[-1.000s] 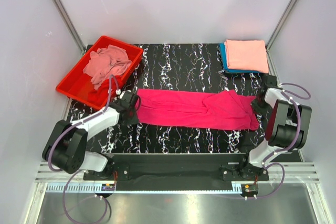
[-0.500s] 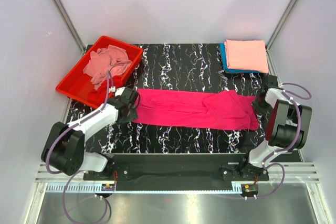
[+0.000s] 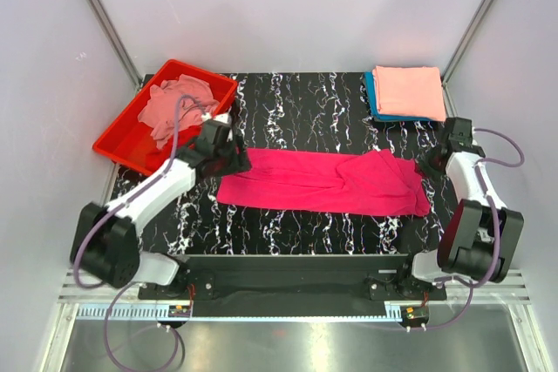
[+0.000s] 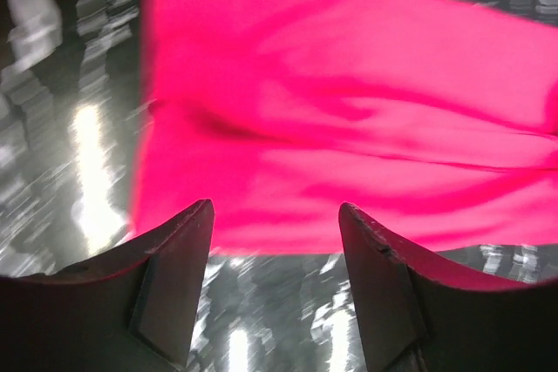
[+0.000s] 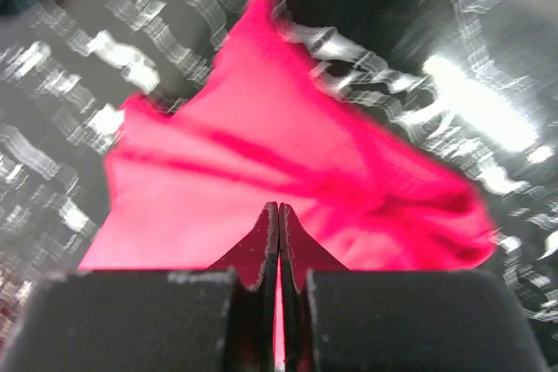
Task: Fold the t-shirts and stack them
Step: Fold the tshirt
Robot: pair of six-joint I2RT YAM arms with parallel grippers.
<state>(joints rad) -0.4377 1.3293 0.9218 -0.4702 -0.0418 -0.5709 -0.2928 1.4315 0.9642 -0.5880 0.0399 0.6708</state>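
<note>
A hot pink t-shirt (image 3: pixel 323 182) lies stretched out lengthwise across the middle of the black marbled surface (image 3: pixel 305 102), folded into a long band that runs from left to right. Its left end is flat and square-edged, and its right end is bunched into loose folds.

The left pincer (image 4: pixel 275 206) hovers just over the left end of this shirt. Its jaws stand wide apart with nothing between them, and the wrist view shows the cloth's edge below the gap.

The right pincer (image 5: pixel 279 206) sits at the right end of the shirt with its jaws pressed fully together. The rumpled cloth lies just beyond its tips, and no cloth can be seen gripped between them.

At the far left, a red tray (image 3: pixel 118 141) holds a crumpled heap of dusty pink t-shirts (image 3: pixel 179 106). In the far right corner, a folded salmon-peach t-shirt (image 3: pixel 408 91) rests on top of a folded teal-blue t-shirt (image 3: pixel 372 93), whose edge shows along the left and near sides.
</note>
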